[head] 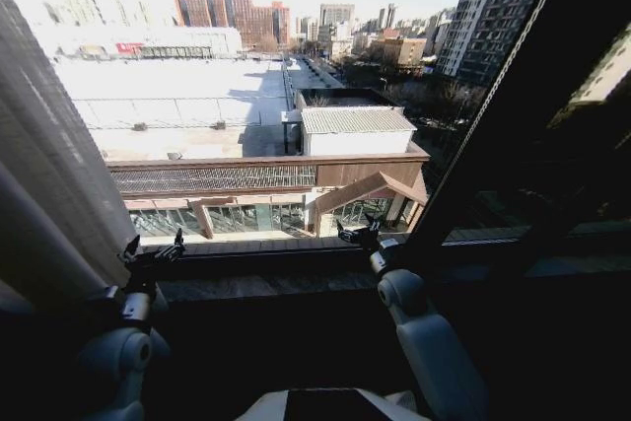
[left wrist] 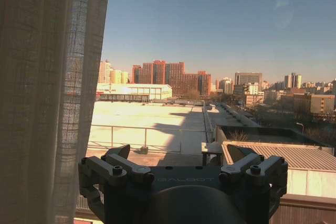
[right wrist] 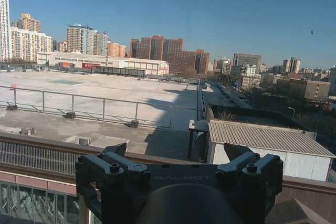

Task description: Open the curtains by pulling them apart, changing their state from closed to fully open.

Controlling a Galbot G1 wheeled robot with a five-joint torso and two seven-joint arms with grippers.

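**Curtain drawn to the side, both tools empty**

The left curtain panel (head: 44, 155) hung bunched at the left edge of the window; the window frame stood dark at the right. Between them the window showed the rooftops. The left tool (head: 153, 251) was near the left panel, fingers wide, holding nothing. The right tool (head: 357, 233) was also wide and empty above the window sill (head: 266, 263).
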